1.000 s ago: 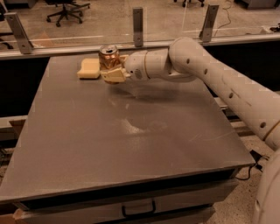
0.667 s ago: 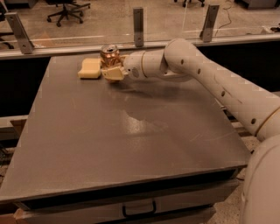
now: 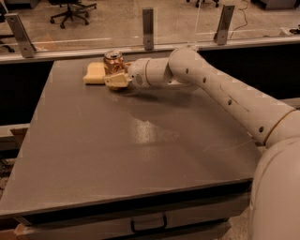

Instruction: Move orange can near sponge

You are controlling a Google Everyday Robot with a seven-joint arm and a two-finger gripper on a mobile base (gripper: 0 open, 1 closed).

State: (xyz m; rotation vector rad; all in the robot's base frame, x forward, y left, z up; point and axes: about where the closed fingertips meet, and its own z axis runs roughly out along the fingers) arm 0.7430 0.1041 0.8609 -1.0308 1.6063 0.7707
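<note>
The orange can (image 3: 113,61) stands upright at the far left of the grey table (image 3: 140,140), its silver top showing. The pale yellow sponge (image 3: 94,73) lies flat right beside the can, on its left, touching or almost touching it. My gripper (image 3: 116,78) reaches in from the right at the end of the white arm (image 3: 211,89) and is around the can's lower body. The can's lower half is hidden behind the fingers (image 3: 115,81).
A low glass barrier with metal posts (image 3: 148,21) runs along the table's far edge just behind the can. A drawer handle (image 3: 148,224) sits below the front edge. Office chairs (image 3: 70,9) stand on the floor beyond.
The can and gripper have shifted slightly toward the far left, closer to the sponge. The sponge has not moved.
</note>
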